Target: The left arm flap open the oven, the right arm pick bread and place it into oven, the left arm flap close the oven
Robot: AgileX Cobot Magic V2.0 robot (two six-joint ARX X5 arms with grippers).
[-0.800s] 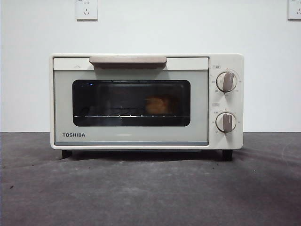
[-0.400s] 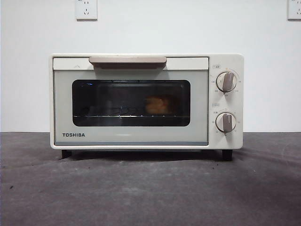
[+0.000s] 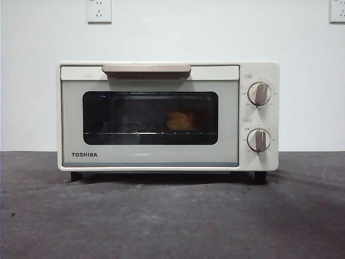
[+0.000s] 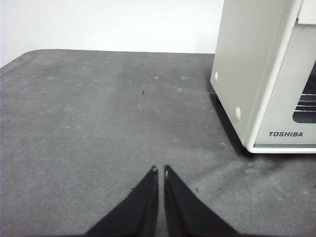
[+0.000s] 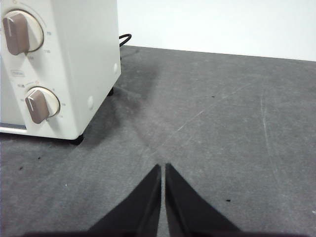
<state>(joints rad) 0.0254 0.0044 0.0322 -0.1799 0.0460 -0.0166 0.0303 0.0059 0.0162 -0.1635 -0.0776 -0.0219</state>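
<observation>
bread (image 3: 180,120) sits on the rack inside the oven (image 3: 259,70), right of centre behind the closed glass door; looks light and soft, best pinched gently at its sides. left gripper (image 4: 159,171) and right gripper (image 5: 163,167) hover over bare table beside the oven, jaws nearly together, holding nothing
</observation>
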